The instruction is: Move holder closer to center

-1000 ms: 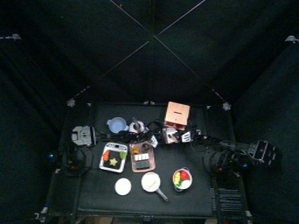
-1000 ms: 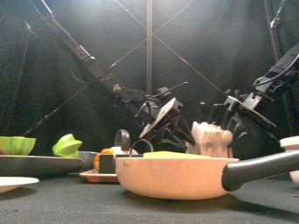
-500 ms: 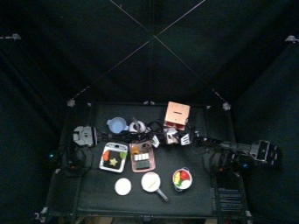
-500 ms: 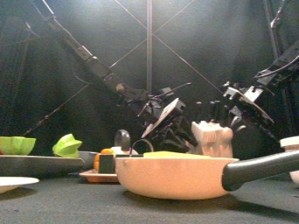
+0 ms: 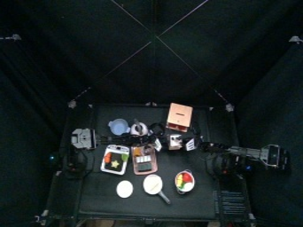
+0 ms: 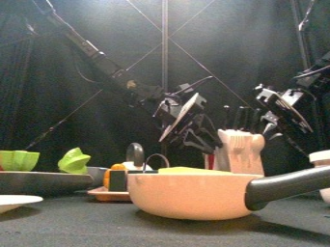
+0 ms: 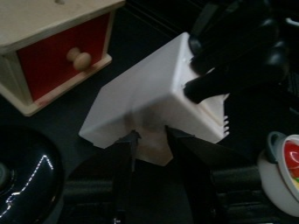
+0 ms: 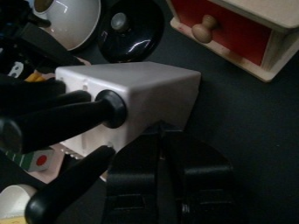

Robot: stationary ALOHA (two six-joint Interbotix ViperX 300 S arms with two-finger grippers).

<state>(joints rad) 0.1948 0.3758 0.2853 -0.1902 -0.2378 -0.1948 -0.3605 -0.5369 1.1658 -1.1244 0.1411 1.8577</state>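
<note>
You see the holder [image 6: 240, 152] held up off the surface [image 5: 201, 193] near its middle, just in front of the orange-brown box [image 5: 180, 114] and beside the pink tray [image 5: 143, 160]. Your left claw [image 6: 194, 123] is closed on the holder with its jaws still wide apart. Your right claw [image 6: 281, 104] is to the right of the holder and against its edge, with jaws only narrowly apart and likely gripping it.

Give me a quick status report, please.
Left gripper closed on holder. Right gripper near holder, grip unclear. Wooden drawer box close behind.
</note>
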